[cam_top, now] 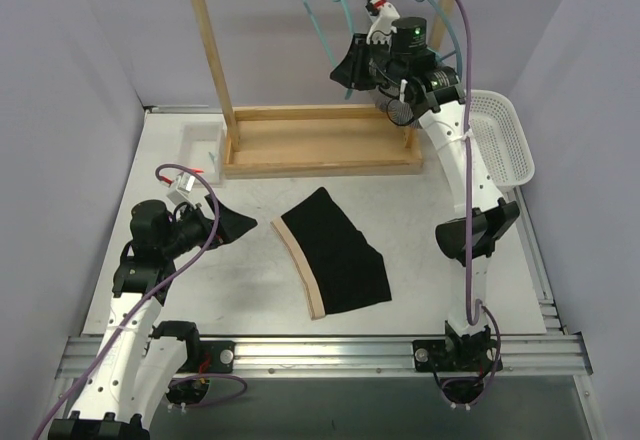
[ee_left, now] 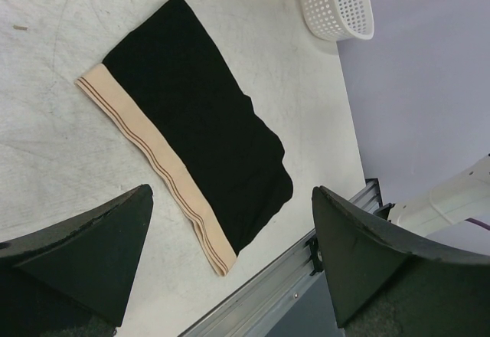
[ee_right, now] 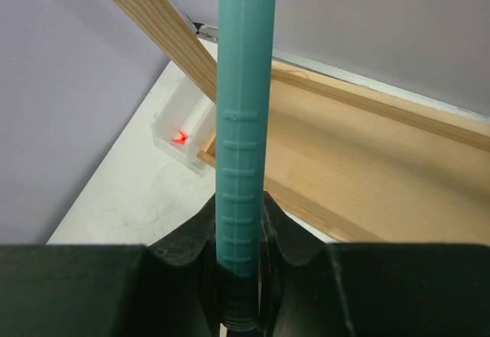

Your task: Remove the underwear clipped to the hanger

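Observation:
The black underwear with a tan waistband [cam_top: 335, 252] lies flat on the table; it also shows in the left wrist view [ee_left: 195, 126]. The grey striped pair is partly hidden behind my right gripper. A teal hanger [cam_top: 318, 20] hangs from the wooden rack [cam_top: 215, 50]. My right gripper [cam_top: 352, 65] is raised at the rack and shut on the hanger's teal bar [ee_right: 243, 122]. My left gripper [cam_top: 240, 225] is open and empty, well above the table just left of the black underwear, its fingers [ee_left: 92, 253] apart.
A white perforated basket [cam_top: 505, 135] stands at the right edge, also in the left wrist view [ee_left: 337, 4]. A small clear box [cam_top: 200, 148] sits left of the rack base [cam_top: 320, 140]. A metal rail [cam_top: 320, 350] runs along the near edge.

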Robot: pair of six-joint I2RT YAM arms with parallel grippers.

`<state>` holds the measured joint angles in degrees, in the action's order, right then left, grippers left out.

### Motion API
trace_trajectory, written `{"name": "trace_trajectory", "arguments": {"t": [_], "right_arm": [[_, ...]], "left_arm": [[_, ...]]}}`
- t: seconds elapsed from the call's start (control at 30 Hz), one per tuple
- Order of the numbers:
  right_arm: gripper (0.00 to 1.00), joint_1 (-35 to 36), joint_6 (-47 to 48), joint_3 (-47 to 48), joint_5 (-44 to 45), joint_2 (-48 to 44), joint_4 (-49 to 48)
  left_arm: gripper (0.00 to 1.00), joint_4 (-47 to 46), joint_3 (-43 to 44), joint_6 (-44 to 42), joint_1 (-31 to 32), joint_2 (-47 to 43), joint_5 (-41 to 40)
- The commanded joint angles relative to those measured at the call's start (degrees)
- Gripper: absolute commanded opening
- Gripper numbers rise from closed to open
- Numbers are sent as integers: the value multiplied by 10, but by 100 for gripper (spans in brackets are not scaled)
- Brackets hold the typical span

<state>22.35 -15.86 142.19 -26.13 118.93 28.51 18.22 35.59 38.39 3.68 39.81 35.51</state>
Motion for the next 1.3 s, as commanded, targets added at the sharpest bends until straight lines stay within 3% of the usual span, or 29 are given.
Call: {"name": "trace_trajectory", "arguments": {"t": [0.0, 0.53, 0.8, 0.83, 0.9, 0.93, 1.03, 1.13, 1.27], "right_arm": [[0, -16, -20, 37, -18, -2, -22], [0, -75, -80, 78, -154, 38, -43], [0, -79, -78, 59, -161, 27, -43], [3, -78, -78, 57, -162, 25, -42], [19, -75, -67, 42, -158, 9, -43], [41, -72, -61, 17, -152, 0, -43], [71, -56, -23, -51, -117, -54, -43], [86, -29, 19, -124, -56, -124, -43], [97, 15, 50, -309, 52, -245, -44]], "left_arm": [[94, -6, 17, -1, -3, -2, 14], [94, -2, 33, 1, -3, 4, 13], [94, 0, 35, 5, -2, 1, 15], [94, 0, 36, 5, -3, -1, 15], [94, 3, 38, 5, -3, -3, 14], [94, 4, 38, 5, -2, -6, 15], [94, 8, 38, 5, -3, -11, 16], [94, 9, 40, 6, -3, -11, 18], [94, 13, 46, 5, -3, -15, 18]]}}
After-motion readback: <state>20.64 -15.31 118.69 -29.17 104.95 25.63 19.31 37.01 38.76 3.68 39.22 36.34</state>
